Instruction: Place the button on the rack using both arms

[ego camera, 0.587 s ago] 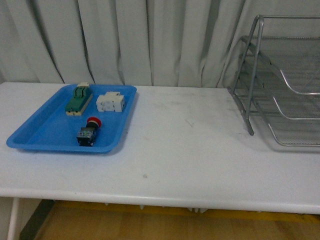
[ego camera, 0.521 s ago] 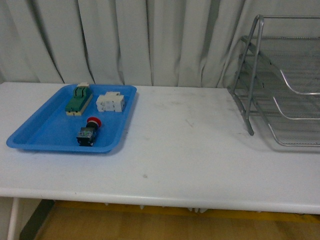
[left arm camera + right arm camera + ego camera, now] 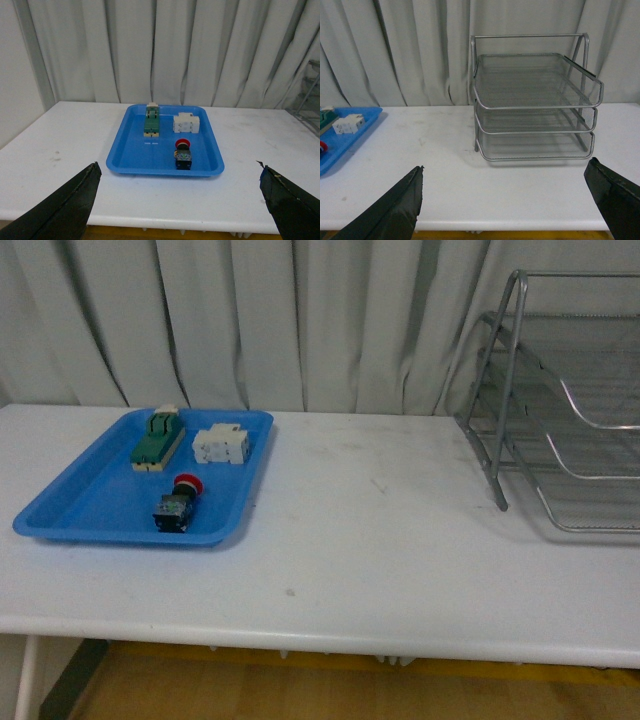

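The button (image 3: 176, 502), red cap on a dark body, lies in the near part of a blue tray (image 3: 80, 500) at the table's left; it also shows in the left wrist view (image 3: 182, 155). The silver three-tier wire rack (image 3: 560, 410) stands at the table's right and shows whole in the right wrist view (image 3: 535, 100). My left gripper (image 3: 182, 200) is open and empty, off the table's front edge, facing the tray. My right gripper (image 3: 507, 200) is open and empty, off the front edge, facing the rack. Neither arm shows in the front view.
In the tray, a green block (image 3: 158, 440) and a white blocky part (image 3: 221, 444) lie behind the button. The white table (image 3: 370, 530) runs between tray and rack. Grey curtains (image 3: 300, 320) hang behind.
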`<action>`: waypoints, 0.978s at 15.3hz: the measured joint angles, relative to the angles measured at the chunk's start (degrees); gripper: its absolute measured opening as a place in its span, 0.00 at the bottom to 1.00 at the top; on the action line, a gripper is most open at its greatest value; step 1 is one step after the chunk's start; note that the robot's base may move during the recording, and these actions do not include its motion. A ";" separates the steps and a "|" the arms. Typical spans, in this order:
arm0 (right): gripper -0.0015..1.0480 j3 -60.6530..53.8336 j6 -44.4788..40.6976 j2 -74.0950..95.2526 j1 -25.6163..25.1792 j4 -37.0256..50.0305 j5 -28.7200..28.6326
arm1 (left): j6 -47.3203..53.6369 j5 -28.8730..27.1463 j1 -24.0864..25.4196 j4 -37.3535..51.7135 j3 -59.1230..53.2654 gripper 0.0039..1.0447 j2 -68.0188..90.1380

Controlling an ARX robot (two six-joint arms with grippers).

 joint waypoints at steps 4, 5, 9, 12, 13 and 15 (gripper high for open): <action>0.94 0.00 0.00 0.00 0.00 0.00 -0.02 | 0.00 0.00 0.00 0.00 0.00 0.94 0.00; 0.94 0.00 0.00 0.00 0.00 0.00 0.00 | 0.00 0.00 0.00 0.00 0.00 0.94 0.00; 0.94 0.00 0.00 0.00 0.00 0.00 0.00 | 0.00 0.00 0.00 0.00 0.00 0.94 0.00; 0.94 0.00 0.00 0.00 0.00 0.00 0.00 | 0.00 0.00 0.00 0.00 0.00 0.94 0.00; 0.94 0.00 0.00 0.00 0.00 0.00 0.00 | -0.02 0.00 0.00 0.00 0.00 0.94 0.00; 0.94 0.00 0.00 0.00 0.00 0.00 0.00 | 0.00 0.00 0.00 0.00 0.00 0.94 0.00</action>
